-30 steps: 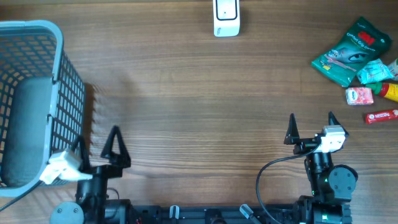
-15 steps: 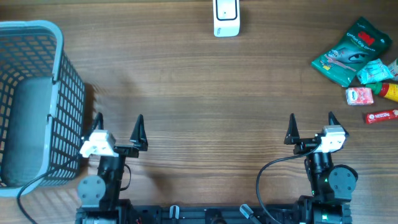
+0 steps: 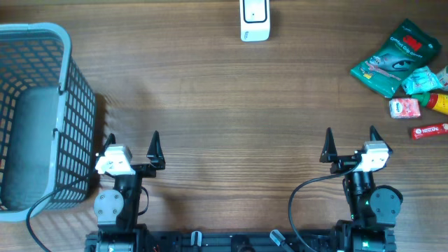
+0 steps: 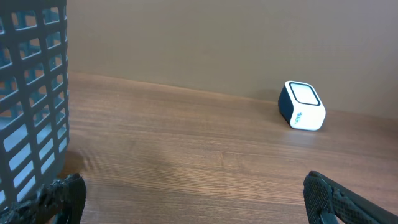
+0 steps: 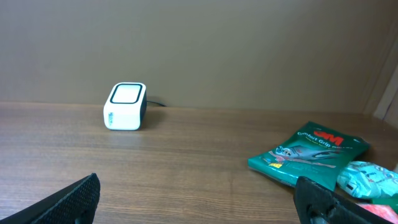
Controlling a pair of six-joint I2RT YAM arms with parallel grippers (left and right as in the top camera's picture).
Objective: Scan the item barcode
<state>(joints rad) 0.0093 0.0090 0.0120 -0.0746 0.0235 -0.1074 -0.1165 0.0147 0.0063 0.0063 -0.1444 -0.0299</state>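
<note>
The white barcode scanner (image 3: 254, 19) stands at the far middle edge of the table, and shows in the left wrist view (image 4: 301, 106) and the right wrist view (image 5: 125, 106). The items lie in a cluster at the far right: a green 3M packet (image 3: 395, 56) (image 5: 308, 152), a light blue packet (image 3: 422, 80) (image 5: 367, 178), a small red-and-white packet (image 3: 404, 108) and a red bar (image 3: 429, 131). My left gripper (image 3: 133, 143) (image 4: 193, 199) stands open and empty near the front left. My right gripper (image 3: 351, 140) (image 5: 198, 196) is open and empty at the front right, well short of the items.
A tall grey-blue mesh basket (image 3: 70, 63) (image 4: 64, 74) fills the left side, just left of my left gripper. A yellow-and-red item (image 3: 439, 102) lies at the right edge. Bare wood spreads between the grippers and the scanner.
The left arm has swung away from the basket wall and now faces straight ahead, jaws still open. The right arm has not moved.
</note>
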